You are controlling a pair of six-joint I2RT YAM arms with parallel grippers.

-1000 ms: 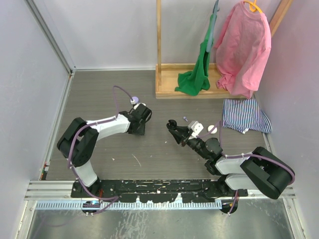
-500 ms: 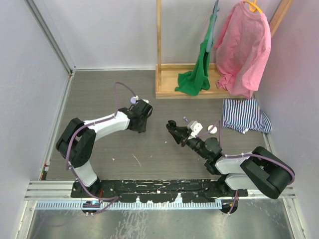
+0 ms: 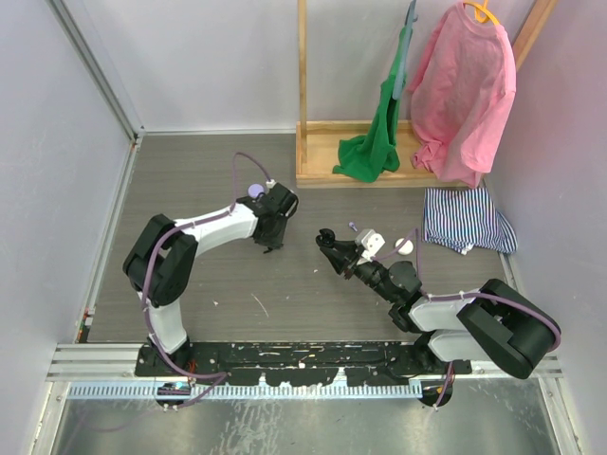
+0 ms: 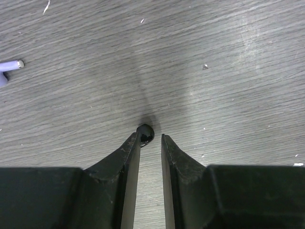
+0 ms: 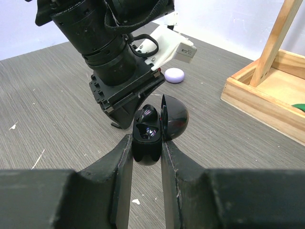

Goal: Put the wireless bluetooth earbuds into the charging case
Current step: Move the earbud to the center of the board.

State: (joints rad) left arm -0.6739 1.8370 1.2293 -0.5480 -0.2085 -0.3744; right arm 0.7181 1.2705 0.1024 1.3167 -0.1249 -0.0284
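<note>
A: Left wrist view: where's the black bud?

B: The black bud (image 4: pixel 145 133) lies on the table (image 4: pixel 214 71), right at the tips of your L gripper (image 4: pixel 151 137). The jaws are nearly together, w/ a slim gap betw. them. The bud touches the tip of one finger (image 4: pixel 129 162). The other finger stands just clear of it, so there is no pinch from both sides. A lilac bud (image 4: pixel 8 67) lies at the frame's left edge, well apart.

A: And the R gripper?

B: Right wrist view: your R gripper (image 5: pixel 145 140) pinches the black case (image 5: pixel 174 117) by its lower half and holds it upright. The lid is hinged open and leans off to the right. The wells are dark and glossy, so you can't tell whether a bud sits inside. Your L arm's wrist fills the frame just behind the case.

A: How do the arms stand rel. to each other?

B: Top view: your L arm reaches fwd toward the centre, gripper pointing down at the table. The R gripper w/ its case faces it, near but apart. The black bud is too small to make out there. A lilac case (image 3: pixel 254 190) sits just behind the L wrist. A white case (image 3: pixel 371 242) lies beside the R arm, w/ the lilac bud just beyond the R gripper. A rack (image 3: pixel 313 175) w/ green and pink clothes stands at the far edge.
</note>
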